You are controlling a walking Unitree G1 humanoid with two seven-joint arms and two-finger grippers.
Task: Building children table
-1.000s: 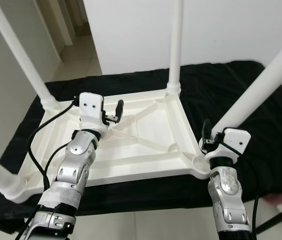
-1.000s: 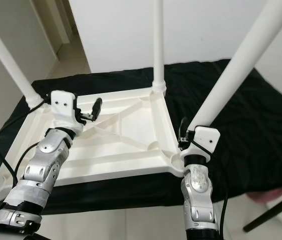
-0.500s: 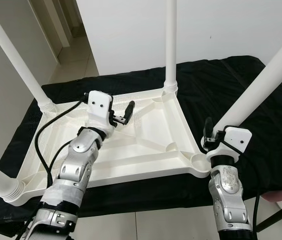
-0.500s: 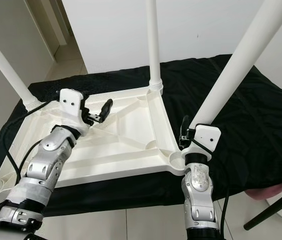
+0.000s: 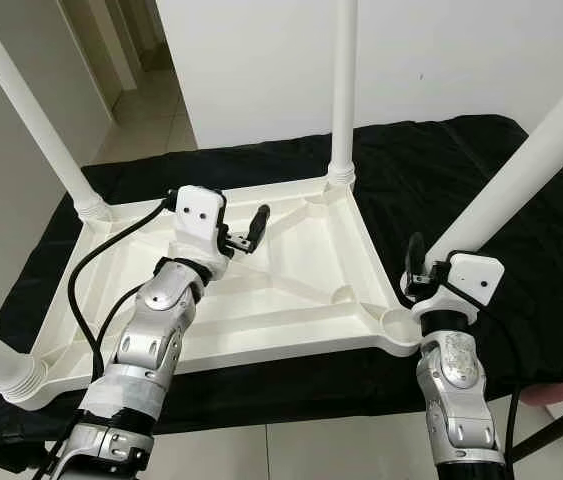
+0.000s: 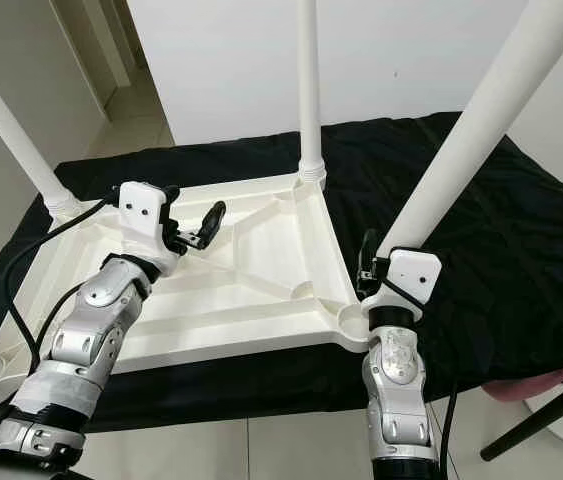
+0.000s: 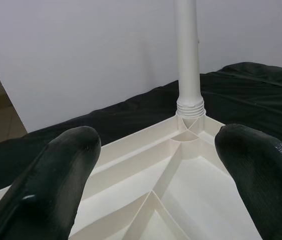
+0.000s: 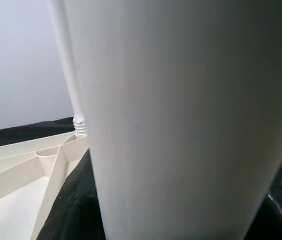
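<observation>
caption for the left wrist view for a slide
Left gripper open above the upturned white tabletop, facing a screwed-in leg.

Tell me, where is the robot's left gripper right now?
The left gripper hovers open above the upturned white tabletop, on its left half, pointing toward the far leg.

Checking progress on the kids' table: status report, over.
Left pincer open above upturned tabletop. Right pincer at near-right leg, grip unclear. Four legs up. Nothing obstructing.

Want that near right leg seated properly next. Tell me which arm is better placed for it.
Right. The right gripper sits at the base of the near right leg, right by its corner socket. The left gripper hovers open over the middle of the upturned tabletop, away from that leg.
</observation>
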